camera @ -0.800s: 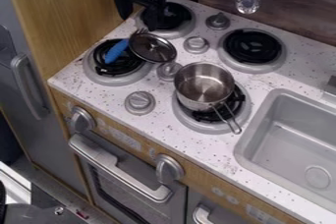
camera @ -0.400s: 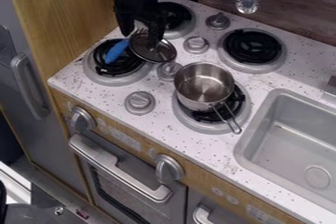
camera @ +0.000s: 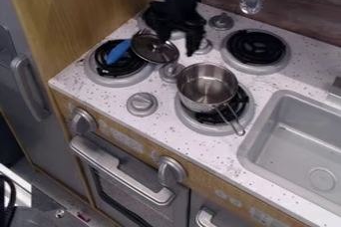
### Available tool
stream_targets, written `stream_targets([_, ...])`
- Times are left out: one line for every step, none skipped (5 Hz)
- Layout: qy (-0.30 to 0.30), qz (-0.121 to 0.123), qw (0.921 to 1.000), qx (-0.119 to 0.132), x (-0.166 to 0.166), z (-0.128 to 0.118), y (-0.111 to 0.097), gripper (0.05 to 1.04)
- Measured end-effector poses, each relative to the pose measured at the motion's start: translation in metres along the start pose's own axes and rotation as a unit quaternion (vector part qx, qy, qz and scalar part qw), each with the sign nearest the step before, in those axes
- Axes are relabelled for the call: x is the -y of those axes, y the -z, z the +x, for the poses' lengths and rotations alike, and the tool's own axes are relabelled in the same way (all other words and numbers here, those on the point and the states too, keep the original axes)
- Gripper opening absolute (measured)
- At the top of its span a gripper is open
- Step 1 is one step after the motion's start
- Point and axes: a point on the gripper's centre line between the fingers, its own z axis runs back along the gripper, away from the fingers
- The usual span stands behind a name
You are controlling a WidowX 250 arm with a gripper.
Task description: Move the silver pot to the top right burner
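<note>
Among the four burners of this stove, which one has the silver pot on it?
It is the bottom right burner, to the left of the sink; it alone carries the silver pot, which sits off-centre, toward its upper left.

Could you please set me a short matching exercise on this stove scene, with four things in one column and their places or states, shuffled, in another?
1. Silver metal pot
2. Utensil with blue handle
3. Silver utensil with round head
4. Black two-finger gripper

A. Lying across the bottom left burner
B. Open, above the white speckled counter
C. Partly over the bottom right burner
D. Hanging by the brown wall

Pairs: 1-C; 2-A; 3-D; 4-B
</note>
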Motion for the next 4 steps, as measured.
stream_targets([0.026,-0.016,0.9995,-0.005,0.037,0.013,0.011,0.999])
stream_targets([0.032,-0.019,0.9991,-0.019,0.059,0.016,0.021,0.999])
stream_targets([0.027,-0.020,0.9992,-0.023,0.071,0.016,0.022,0.999])
stream_targets([0.022,-0.022,0.9987,-0.041,0.081,0.008,0.031,0.999])
